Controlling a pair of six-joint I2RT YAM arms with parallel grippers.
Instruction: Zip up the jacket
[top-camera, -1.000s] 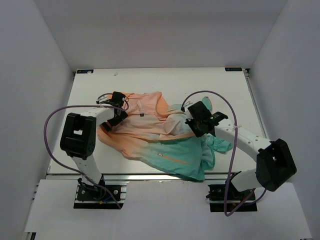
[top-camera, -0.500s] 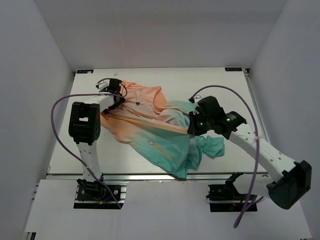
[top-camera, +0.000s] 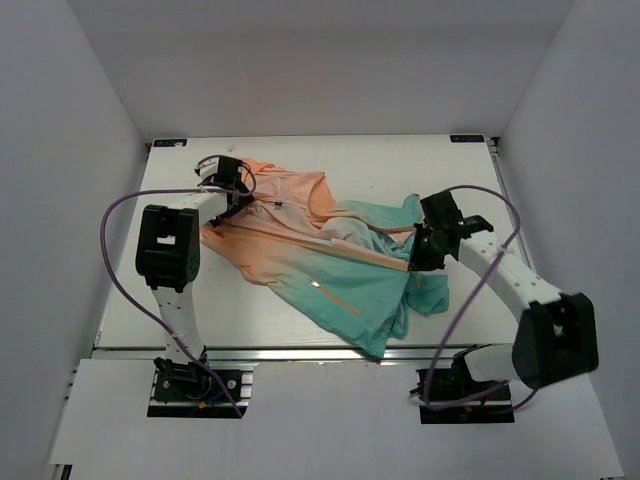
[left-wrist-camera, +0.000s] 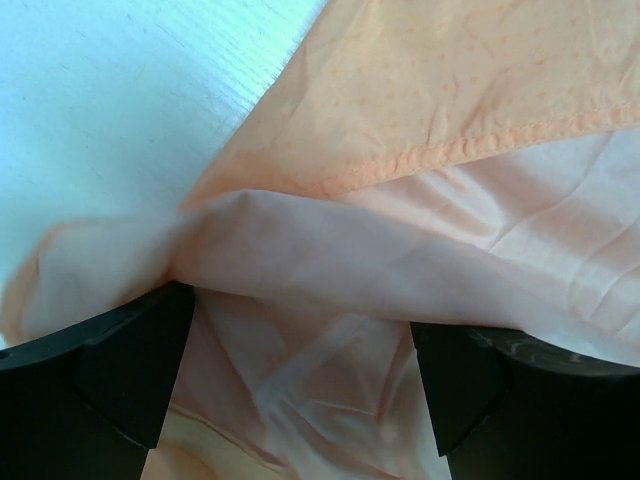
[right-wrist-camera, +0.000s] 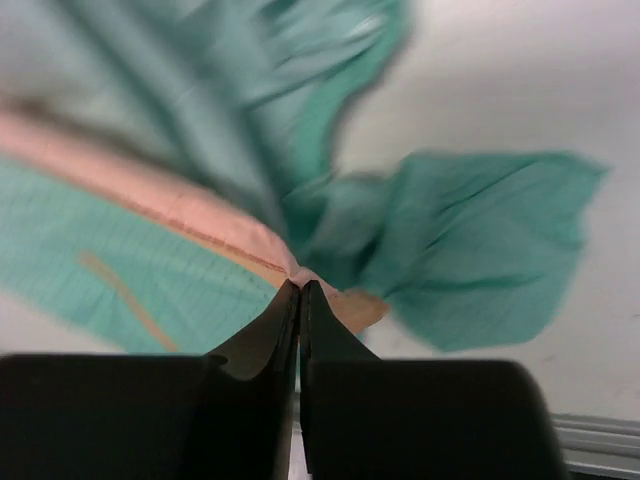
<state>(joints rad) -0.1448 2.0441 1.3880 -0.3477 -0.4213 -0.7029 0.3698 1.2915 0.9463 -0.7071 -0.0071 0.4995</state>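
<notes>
Jacket (top-camera: 300, 255) lies rumpled across the tabletop (top-camera: 330, 155); your right gripper (right-wrist-camera: 299, 288) pinches its orange zipper edge at the teal end, while your left gripper (left-wrist-camera: 300, 375) stands wide open around peach fabric toward the far-left corner.

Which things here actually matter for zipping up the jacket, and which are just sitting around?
Part of the job:
the jacket
the right gripper, shut on its orange edge
the left gripper, open around peach fabric

Just there:
the table
the purple cables
</notes>
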